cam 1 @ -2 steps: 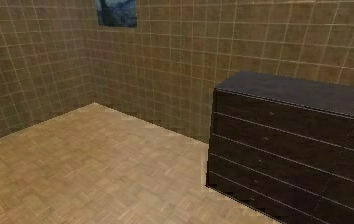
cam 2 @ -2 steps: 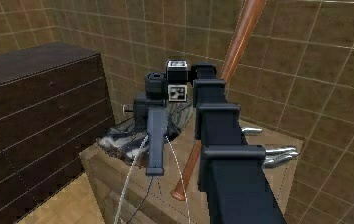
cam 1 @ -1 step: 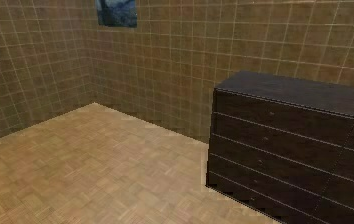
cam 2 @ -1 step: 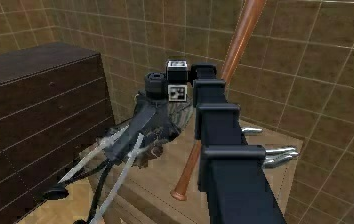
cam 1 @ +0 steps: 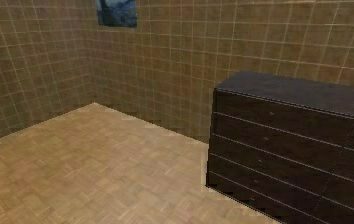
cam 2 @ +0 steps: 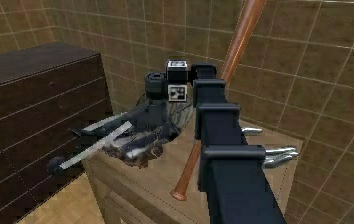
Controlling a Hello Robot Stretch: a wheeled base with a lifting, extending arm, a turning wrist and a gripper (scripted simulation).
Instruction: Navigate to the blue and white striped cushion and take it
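Note:
My arm (cam 2: 230,150) rises as a dark bar from the arm side view's bottom edge, with two white marked squares (cam 2: 177,82) at its far end. The gripper (cam 2: 63,150) reaches left from them; its thin fingers (cam 2: 95,148) lie in front of a dark dresser (cam 2: 35,90) and over the edge of a light wooden cabinet (cam 2: 125,185). I cannot tell whether it holds anything.
A brown baseball bat (cam 2: 240,50) leans against the tiled wall, its end on the cabinet. A small silvery object (cam 2: 277,155) lies right of the arm. In the forward view the dark dresser (cam 1: 285,130) stands at right, open wood floor (cam 1: 85,160) at left, a picture (cam 1: 117,12) up on the wall.

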